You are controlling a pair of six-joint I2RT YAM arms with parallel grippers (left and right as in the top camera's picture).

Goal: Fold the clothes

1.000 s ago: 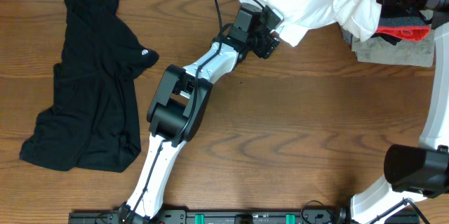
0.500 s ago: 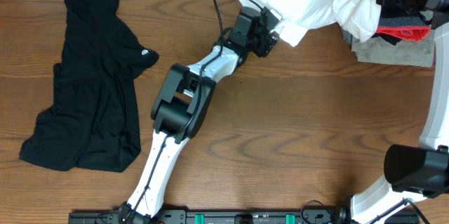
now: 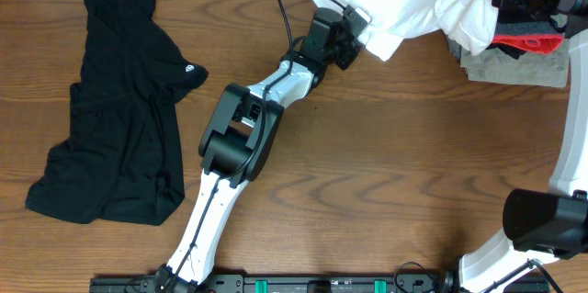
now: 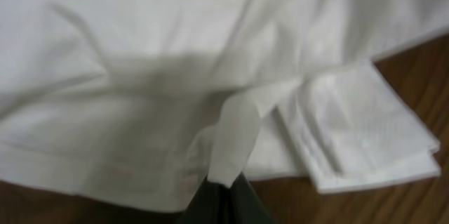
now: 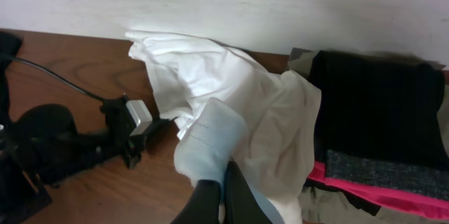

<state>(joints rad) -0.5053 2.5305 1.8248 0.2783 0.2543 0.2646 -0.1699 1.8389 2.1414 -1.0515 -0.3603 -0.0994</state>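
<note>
T-shirt (image 3: 404,4) lies bunched along the worktop's (image 3: 413,146) far edge, right of centre, and rises over a pile (image 3: 524,54) at the far right corner. Left gripper (image 4: 224,185) pinches a hem fold; right gripper (image 5: 219,182) pinches a raised bunch. Hoodie (image 3: 119,118) lies crumpled at the left end. Open wood spans the near right. Cloth hides both grippers' fingertips.
</note>
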